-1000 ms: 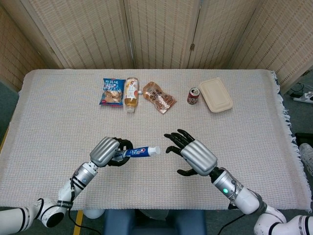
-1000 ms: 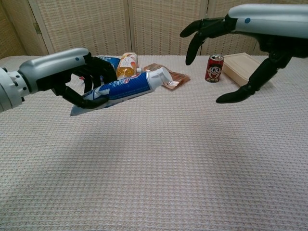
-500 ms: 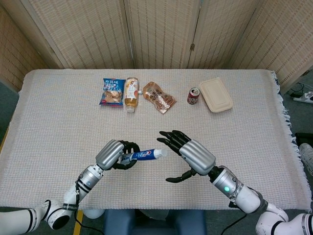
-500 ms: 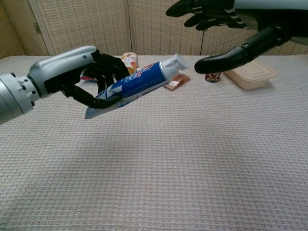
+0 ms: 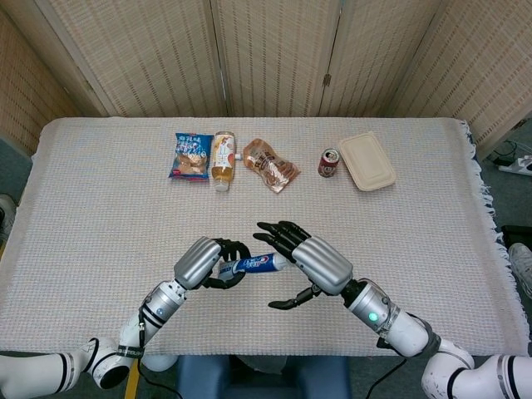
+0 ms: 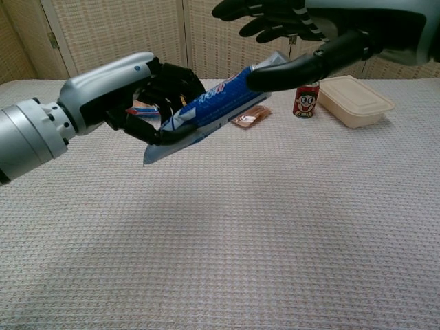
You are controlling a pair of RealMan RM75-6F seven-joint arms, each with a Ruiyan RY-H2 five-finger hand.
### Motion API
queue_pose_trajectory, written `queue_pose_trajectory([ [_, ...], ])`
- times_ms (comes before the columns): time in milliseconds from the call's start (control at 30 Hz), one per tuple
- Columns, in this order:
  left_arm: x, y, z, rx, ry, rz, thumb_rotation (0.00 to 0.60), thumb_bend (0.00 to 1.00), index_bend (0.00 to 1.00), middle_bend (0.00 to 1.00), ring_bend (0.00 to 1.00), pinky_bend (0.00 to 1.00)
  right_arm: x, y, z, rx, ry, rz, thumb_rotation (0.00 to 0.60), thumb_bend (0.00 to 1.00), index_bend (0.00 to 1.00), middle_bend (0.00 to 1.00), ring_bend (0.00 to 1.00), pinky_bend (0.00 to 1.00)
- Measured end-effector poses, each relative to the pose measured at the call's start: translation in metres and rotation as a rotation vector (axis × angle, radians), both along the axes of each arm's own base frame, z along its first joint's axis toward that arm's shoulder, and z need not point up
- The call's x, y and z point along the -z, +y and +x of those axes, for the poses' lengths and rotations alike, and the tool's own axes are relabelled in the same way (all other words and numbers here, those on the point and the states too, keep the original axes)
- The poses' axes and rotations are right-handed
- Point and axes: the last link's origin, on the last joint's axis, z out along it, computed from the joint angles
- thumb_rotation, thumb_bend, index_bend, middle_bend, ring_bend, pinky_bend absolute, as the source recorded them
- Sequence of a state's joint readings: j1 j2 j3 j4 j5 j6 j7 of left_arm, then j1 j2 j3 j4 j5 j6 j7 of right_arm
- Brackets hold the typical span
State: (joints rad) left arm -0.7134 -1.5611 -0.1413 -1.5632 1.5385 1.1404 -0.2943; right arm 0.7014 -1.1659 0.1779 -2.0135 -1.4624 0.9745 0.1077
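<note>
Toothpaste tube (image 5: 253, 264) above woven tablecloth (image 5: 100, 191), slatted screens (image 5: 274, 54) behind.

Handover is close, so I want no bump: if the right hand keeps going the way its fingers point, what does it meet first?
Most likely the toothpaste tube held by the left hand: the right hand is already around its cap end, though contact is unclear.

Open cloth up front, clutter at the back

Bare table (image 5: 100, 208) surrounds both hands (wide on each side); far off, snack bag (image 5: 190, 155), bottle (image 5: 222, 158), pouch (image 5: 269, 165), can (image 5: 329, 163) and box (image 5: 366, 161) line the back edge.
</note>
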Motion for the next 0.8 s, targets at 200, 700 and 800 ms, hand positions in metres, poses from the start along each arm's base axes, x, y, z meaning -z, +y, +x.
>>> queue_pose_trajectory([
  [200, 0.001, 0.000, 0.004, -0.003, -0.026, -0.004, 0.600, 0.82, 0.75, 0.78, 0.67, 0.58, 0.007, -0.002, 0.004, -0.001, -0.013, 0.004, 0.301, 0.04, 0.00, 0.00, 0.00, 0.00],
  [700, 0.000, 0.001, 0.009, -0.006, -0.057, -0.005, 0.600, 0.82, 0.75, 0.78, 0.67, 0.58, 0.024, -0.003, 0.015, 0.001, -0.063, 0.030, 0.297, 0.04, 0.00, 0.00, 0.00, 0.00],
  [800, -0.001, 0.001, 0.009, -0.008, -0.060, -0.006, 0.600, 0.82, 0.75, 0.78, 0.67, 0.58, 0.027, -0.003, 0.016, 0.003, -0.081, 0.035, 0.297, 0.04, 0.00, 0.00, 0.00, 0.00],
])
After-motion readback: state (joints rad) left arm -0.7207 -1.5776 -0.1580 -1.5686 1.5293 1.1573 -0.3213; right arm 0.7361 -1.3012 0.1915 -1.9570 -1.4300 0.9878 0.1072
